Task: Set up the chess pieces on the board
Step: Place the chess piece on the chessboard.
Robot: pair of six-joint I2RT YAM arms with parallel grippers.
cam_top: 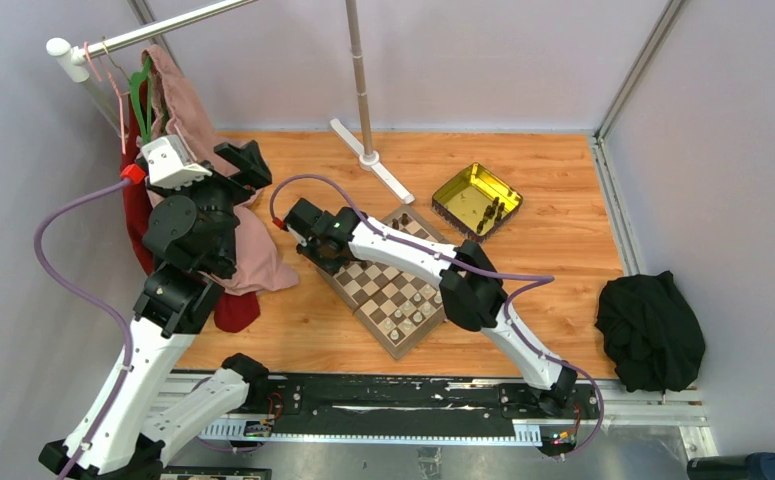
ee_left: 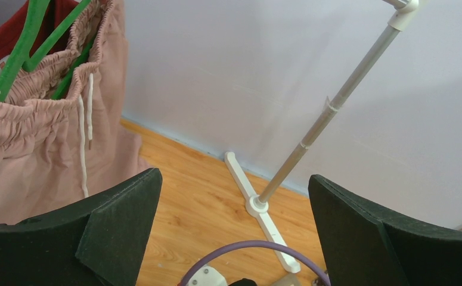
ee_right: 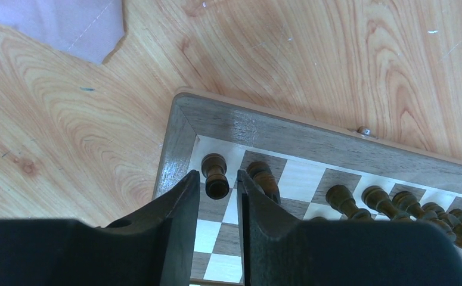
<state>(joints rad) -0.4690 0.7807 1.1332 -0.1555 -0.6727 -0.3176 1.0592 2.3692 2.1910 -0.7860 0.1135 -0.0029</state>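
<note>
Only the right wrist view shows the right fingers (ee_right: 219, 182) a narrow gap apart, straddling a dark chess piece (ee_right: 214, 170) on a corner square of the board (ee_right: 264, 128); whether they pinch it I cannot tell. The top view adds more chess pieces (cam_top: 488, 212) in a yellow tin (cam_top: 463, 185) on the worktop (cam_top: 563, 260). The left fingers (ee_left: 233, 179) gape wide, holding nothing, beside hanging pink shorts (ee_left: 31, 137).

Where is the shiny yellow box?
In the top view, the yellow tin sits right of centre, just beyond the far corner of the chessboard and right of the clothes rack's white foot.
</note>
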